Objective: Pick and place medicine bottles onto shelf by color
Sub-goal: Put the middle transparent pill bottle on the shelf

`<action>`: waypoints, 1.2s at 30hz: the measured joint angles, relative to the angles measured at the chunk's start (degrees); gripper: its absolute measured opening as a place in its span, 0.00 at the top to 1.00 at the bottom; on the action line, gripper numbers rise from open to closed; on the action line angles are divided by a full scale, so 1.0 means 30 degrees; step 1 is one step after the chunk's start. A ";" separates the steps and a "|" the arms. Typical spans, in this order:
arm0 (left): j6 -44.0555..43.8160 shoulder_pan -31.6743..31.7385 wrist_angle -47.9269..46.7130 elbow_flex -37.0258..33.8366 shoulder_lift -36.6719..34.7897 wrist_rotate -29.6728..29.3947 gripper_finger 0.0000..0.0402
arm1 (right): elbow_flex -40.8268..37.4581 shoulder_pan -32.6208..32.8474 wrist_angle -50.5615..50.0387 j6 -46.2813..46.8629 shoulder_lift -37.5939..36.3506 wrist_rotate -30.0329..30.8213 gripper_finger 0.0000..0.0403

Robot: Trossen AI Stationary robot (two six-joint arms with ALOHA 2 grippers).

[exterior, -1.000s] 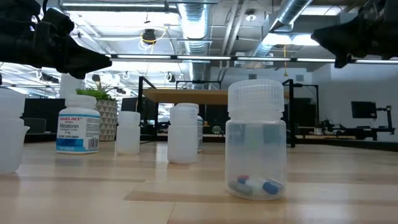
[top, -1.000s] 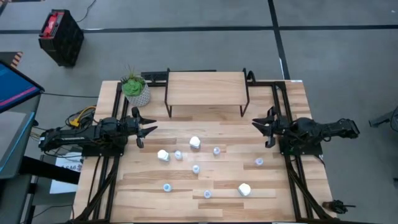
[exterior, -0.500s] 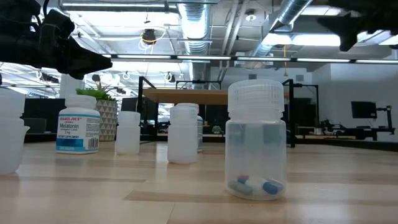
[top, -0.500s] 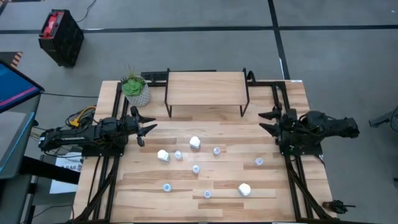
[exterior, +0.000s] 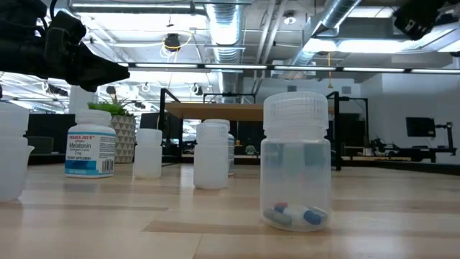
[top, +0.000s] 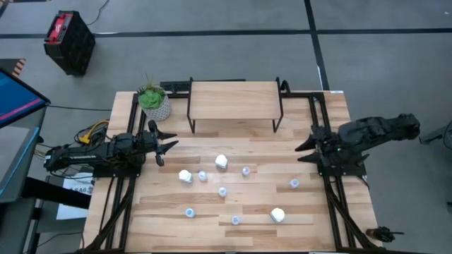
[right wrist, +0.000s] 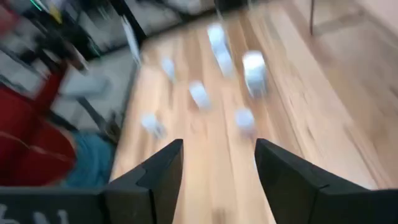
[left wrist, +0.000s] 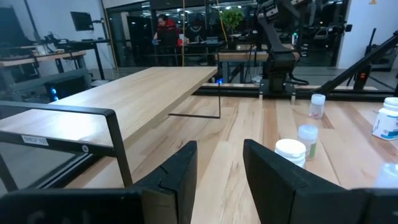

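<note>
Nine medicine bottles (top: 222, 162) sit scattered across the tabletop (top: 332, 226) in front of the shelf (top: 234, 101), none of them on it. The bare shelf stands at the table's far edge, beside a plant pot (top: 155, 104). Left gripper (top: 168, 147) hovers over the table's left side, fingers spread apart, holding nothing. Right gripper (top: 306, 146) hangs above the right side, well apart from the bottles, its two fingers (right wrist: 155, 174) parted and empty too.

Medicine bottles (top: 222, 161) showing opaque white or pale translucent, one (exterior: 297, 162) holding blue capsules — shelf (top: 234, 101) showing light wood on black legs — plant pot (top: 157, 108) showing white.
</note>
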 joint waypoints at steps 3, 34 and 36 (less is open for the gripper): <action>-0.0004 0.0000 0.0000 0.0001 0.0001 0.0000 0.70 | 0.1134 0.0058 -0.2368 0.1804 0.1988 -0.0004 0.48; 0.0495 0.0000 -0.0323 -0.0001 0.0000 -0.0051 0.70 | 0.1637 0.0803 -0.6024 1.0437 1.1804 -0.2421 0.47; 0.0495 0.0002 -0.0321 0.0001 0.0001 -0.0051 0.70 | 0.1637 0.1139 -0.5996 1.1044 1.2322 -0.2454 0.44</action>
